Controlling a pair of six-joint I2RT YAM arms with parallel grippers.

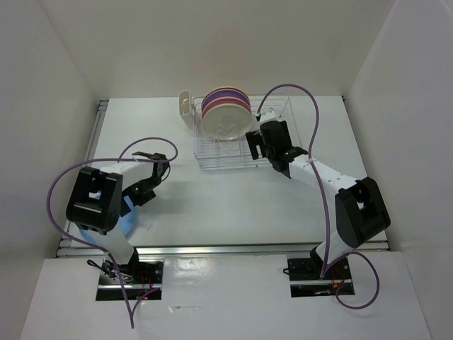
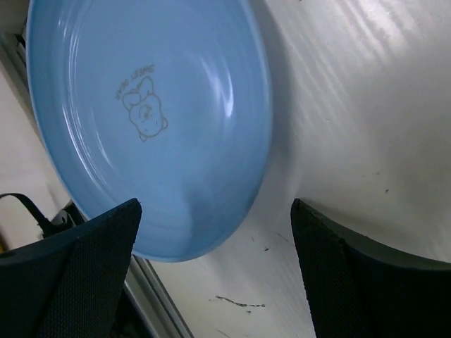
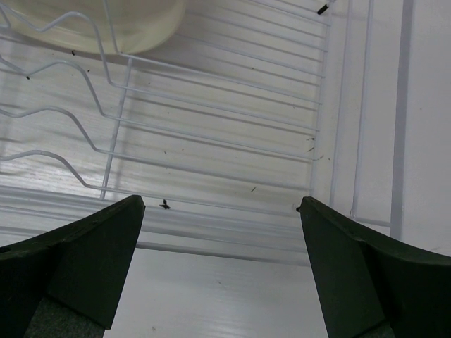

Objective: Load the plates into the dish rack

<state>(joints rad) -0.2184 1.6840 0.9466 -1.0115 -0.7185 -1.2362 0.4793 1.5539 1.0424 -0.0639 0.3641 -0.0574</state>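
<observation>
The sky blue plate [image 2: 155,120] lies flat on the table at the near left, mostly hidden under my left arm in the top view [image 1: 129,214]. My left gripper [image 2: 215,232] is open just above its far rim and holds nothing; in the top view it sits at the plate's far side [image 1: 144,191]. The dish rack [image 1: 212,159] stands at the back centre. Lavender [image 1: 221,92], pink [image 1: 244,106] and cream [image 1: 228,124] plates stand on edge in it. I cannot pick out the orange plate. My right gripper [image 1: 258,145] is open and empty over the rack's right front [image 3: 222,232]; the cream plate [image 3: 106,28] is beyond it.
A white cutlery cup [image 1: 187,108] sits at the rack's left end. The rack's right half is a bare, flat wire floor [image 3: 84,134]. A metal rail [image 2: 158,296] runs along the table's near edge by the blue plate. White walls enclose the table on three sides.
</observation>
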